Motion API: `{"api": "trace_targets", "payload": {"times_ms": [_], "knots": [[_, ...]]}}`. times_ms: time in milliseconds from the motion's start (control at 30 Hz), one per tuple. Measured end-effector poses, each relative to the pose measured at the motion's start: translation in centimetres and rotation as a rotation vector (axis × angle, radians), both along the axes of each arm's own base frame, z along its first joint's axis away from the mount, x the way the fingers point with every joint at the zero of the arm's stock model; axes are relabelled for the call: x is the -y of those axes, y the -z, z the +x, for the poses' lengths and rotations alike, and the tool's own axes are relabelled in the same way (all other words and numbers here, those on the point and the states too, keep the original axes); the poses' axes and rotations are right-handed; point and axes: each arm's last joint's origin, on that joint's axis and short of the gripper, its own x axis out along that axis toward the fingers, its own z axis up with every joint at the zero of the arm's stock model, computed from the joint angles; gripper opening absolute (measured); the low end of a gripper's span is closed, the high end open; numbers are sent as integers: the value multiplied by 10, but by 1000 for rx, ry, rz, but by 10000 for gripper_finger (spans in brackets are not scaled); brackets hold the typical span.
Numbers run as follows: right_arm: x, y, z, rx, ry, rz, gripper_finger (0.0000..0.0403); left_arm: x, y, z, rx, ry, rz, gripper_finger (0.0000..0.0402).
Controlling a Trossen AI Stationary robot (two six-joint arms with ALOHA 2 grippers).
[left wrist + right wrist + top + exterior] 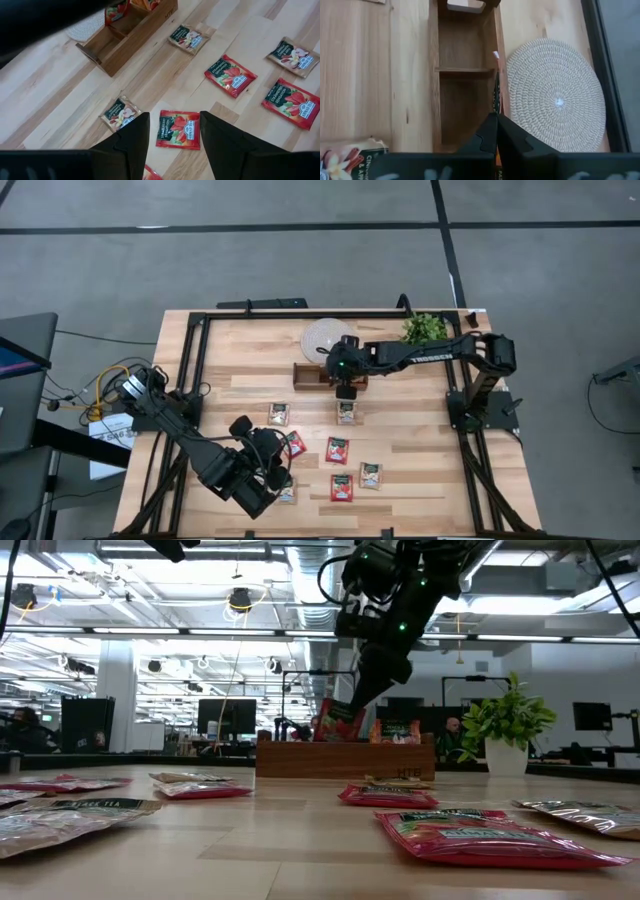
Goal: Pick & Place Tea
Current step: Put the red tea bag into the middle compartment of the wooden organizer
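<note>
The wooden three-compartment tray (310, 376) stands at the table's far middle. My right gripper (346, 388) is over it, shut on a red tea sachet (338, 720). Other sachets stand in a tray compartment (395, 730). Several red and beige sachets lie flat on the near half of the table (337, 450). My left gripper (175, 135) is open and hovers above one red sachet (178, 129), a finger on either side of it, touching nothing. My right gripper (496, 116) pinches the red sachet between its two fingers, coming from above and pointing down. The sachet shows edge-on (496, 97) below the fingertips, over a tray compartment. In the low view it hangs tilted, its lower end hidden behind the tray's near wall (345, 760).
A round woven mat (328, 337) lies just beyond the tray, and a small potted plant (425, 328) stands at the far right. A black frame runs along the table's edges (195, 370). Bare wood shows between tray and sachets. People sit in the room behind.
</note>
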Motion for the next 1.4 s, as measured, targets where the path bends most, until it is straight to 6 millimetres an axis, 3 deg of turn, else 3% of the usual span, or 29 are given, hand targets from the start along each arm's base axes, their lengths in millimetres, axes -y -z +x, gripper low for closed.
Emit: {"api": "trace_targets", "payload": {"times_ms": [333,600,867,1100,1400], "knots": [[-1,-11,-8,-8,-7,-2,0,-7,-2,4,54,-19,92,167],[1,-14,-7,-10,-22,-3,0,-43,-2,20,35,-103,247,167],[7,-21,-8,-34,-7,4,0,-69,7,30,-21,-161,297,167],[7,-20,-10,-60,0,15,0,-90,14,13,-53,-170,361,167],[6,-19,-10,-63,-2,19,0,-112,0,-29,144,-209,266,167]]}}
